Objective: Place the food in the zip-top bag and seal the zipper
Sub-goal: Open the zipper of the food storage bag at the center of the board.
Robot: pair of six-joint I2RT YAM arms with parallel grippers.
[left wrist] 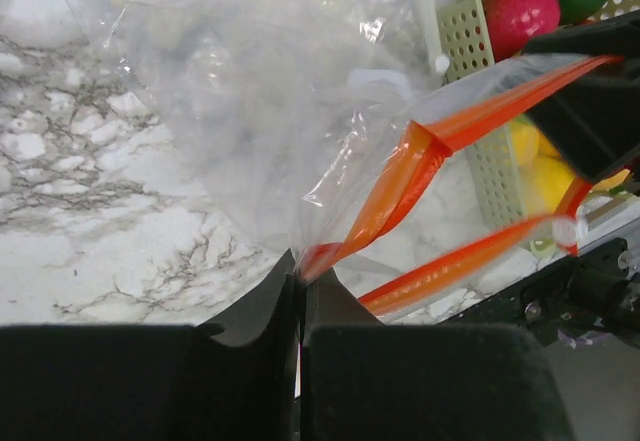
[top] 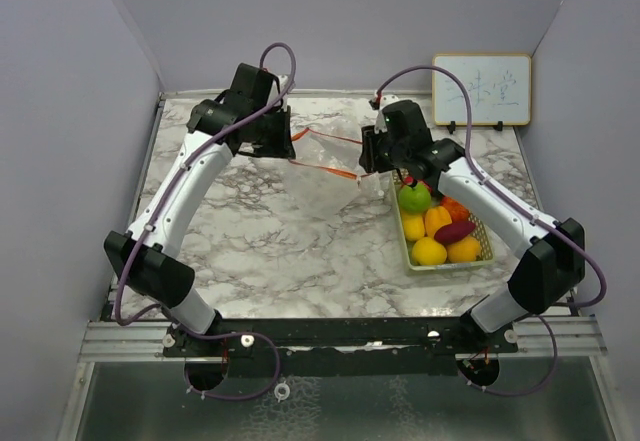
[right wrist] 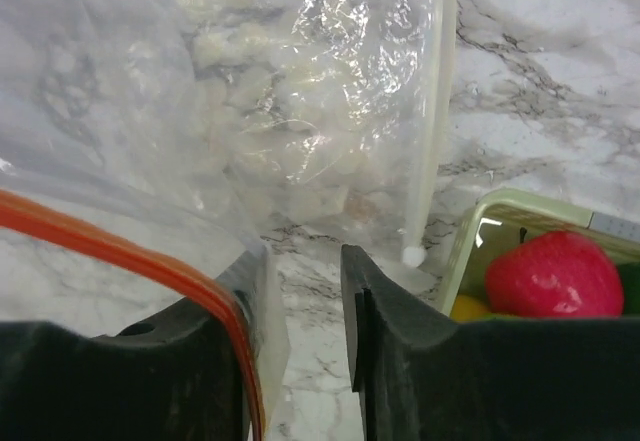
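The clear zip-top bag (top: 330, 156) with an orange zipper hangs stretched between my two grippers, its mouth partly open and nothing inside it. My left gripper (left wrist: 300, 279) is shut on one end of the orange zipper strip (left wrist: 400, 176). My right gripper (right wrist: 300, 261) is open at the bag's other end; the orange strip (right wrist: 120, 246) lies over its left finger. The food lies in a pale green basket (top: 405, 241): a green apple (top: 414, 199), a pink-red fruit (right wrist: 555, 276), yellow (top: 429, 251), orange and purple (top: 455, 231) pieces.
The basket stands at the right of the marble table (top: 300, 241), just beside and below my right gripper (top: 378, 156). A small whiteboard (top: 481, 89) leans on the back wall at the right. Grey walls close in the table on three sides.
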